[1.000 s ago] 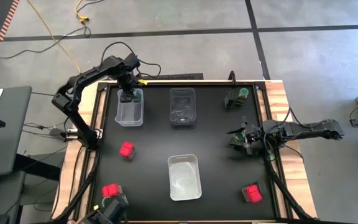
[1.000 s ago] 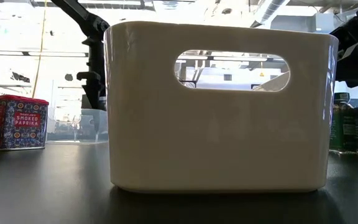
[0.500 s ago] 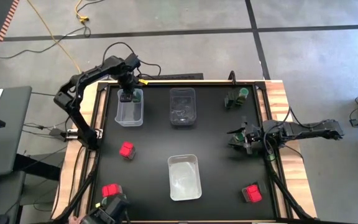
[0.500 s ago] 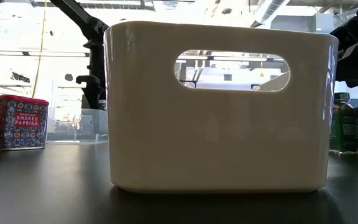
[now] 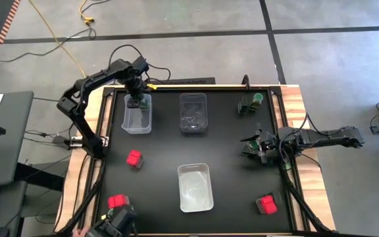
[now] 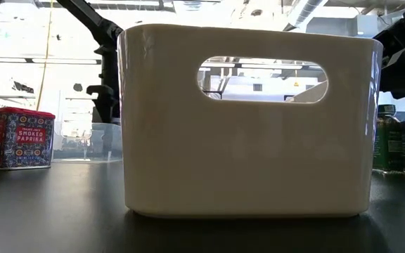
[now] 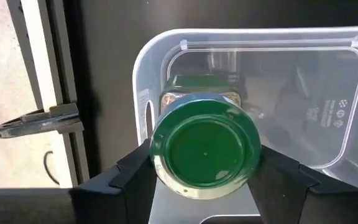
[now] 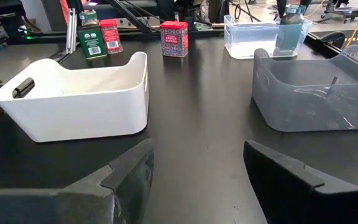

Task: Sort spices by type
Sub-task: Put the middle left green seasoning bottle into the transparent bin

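Observation:
My left gripper (image 7: pixel 205 158) points down over the far end of the clear bin (image 5: pixel 137 118) at the table's far left. It is opening around a green-lidded jar (image 7: pixel 205 146) that reaches down inside this bin. My right gripper (image 8: pixel 197 180) waits open by the table's right edge (image 5: pixel 252 146), with nothing between its fingers. Three red tins stand on the table at the left (image 5: pixel 134 158), near left (image 5: pixel 117 201) and near right (image 5: pixel 266 204). Green containers (image 5: pixel 249 104) stand at the far right. My left gripper is letting go of the jar between its two fingers at opposite sides of the round green lid (image 7: pixel 159 155). The fingers come from above and point down. The jar is upright inside the bin's walls; whether its base rests on the bin floor I cannot tell.
A second clear bin (image 5: pixel 193 113) stands at the far middle. A white bin with a handle slot (image 5: pixel 195 187) sits at the near middle and fills the low view (image 6: pixel 248 119). Bare black tabletop lies between the bins.

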